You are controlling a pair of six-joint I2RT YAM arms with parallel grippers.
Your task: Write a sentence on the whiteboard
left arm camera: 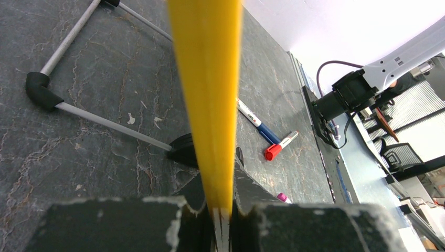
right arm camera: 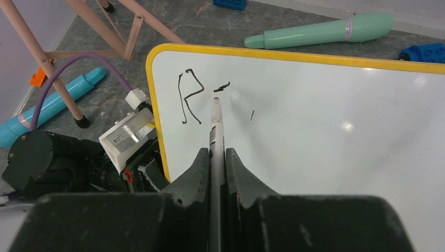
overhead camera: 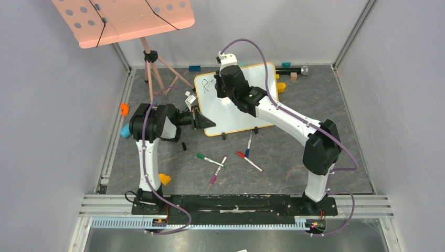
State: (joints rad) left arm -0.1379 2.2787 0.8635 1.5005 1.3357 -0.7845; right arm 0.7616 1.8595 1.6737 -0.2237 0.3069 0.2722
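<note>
Nearest the arm bases, on the bench in front of the whiteboard: green marker, pink marker, red marker and blue marker, all lying loose and apart from the board.

Whiteboard stands tilted back on two black clip feet, mid-bench.

Left claw: clenched on the whiteboard's left edge, with the yellow rim running up between its fingers.

Right claw: reaches over the whiteboard from its right side, clamped on the held marker. The marker tip touches the white surface near the upper left corner.

Sentence: dark strokes in the whiteboard's upper left corner. There is an R-like figure, a short dash at the marker tip and a small tick to the right of it. No further letters are legible.

Behind the whiteboard: teal cylinder and blue block lie on the bench. Pink stand is behind and to the left.
</note>
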